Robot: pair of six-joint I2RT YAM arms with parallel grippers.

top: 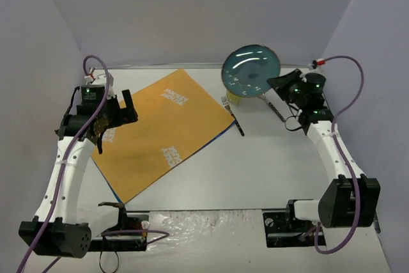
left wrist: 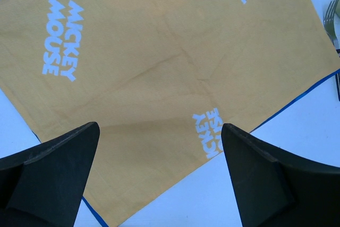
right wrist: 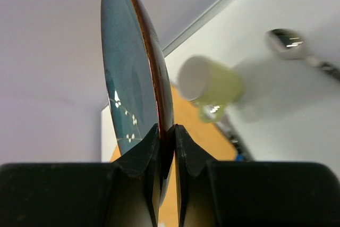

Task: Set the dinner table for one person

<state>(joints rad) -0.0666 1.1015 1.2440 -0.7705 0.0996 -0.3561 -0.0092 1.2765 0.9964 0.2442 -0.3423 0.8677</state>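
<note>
Dinner table, location: the dinner table is the white top under everything in view. Both arm bases are bolted at its near edge.
Dinner table, axis: in the top view its far edge strip runs left to right, and the top appears wider than it is deep. The arm mounts sit inward of the near corners.
Placemat: the orange placemat lies flat on the left half, turned so one corner points to the far edge.
Fork: the fork lies just beside the placemat's right corner, tines towards the far edge.
Left arm pose: it rises along the left edge, with the wrist bent inward. The left gripper is over the placemat's left corner.
Left tool state: jaws spread wide, holding nothing.
Right arm pose: the forearm reaches to the far right, with the wrist turned left.
Right tool state: the right gripper is clamped on the rim of the blue plate.
Plate: it is lifted off the table and tilted, with its face towards the top camera.
Top view only: both arms and the full placement layout.
Left wrist view: white lettering on the placemat, a blue border and the fork tines.
Right wrist view only: the plate is seen edge-on, with fingers on either side of the rim. Beyond it are a blurred yellow mug and a spoon. The mug stands upright.
</note>
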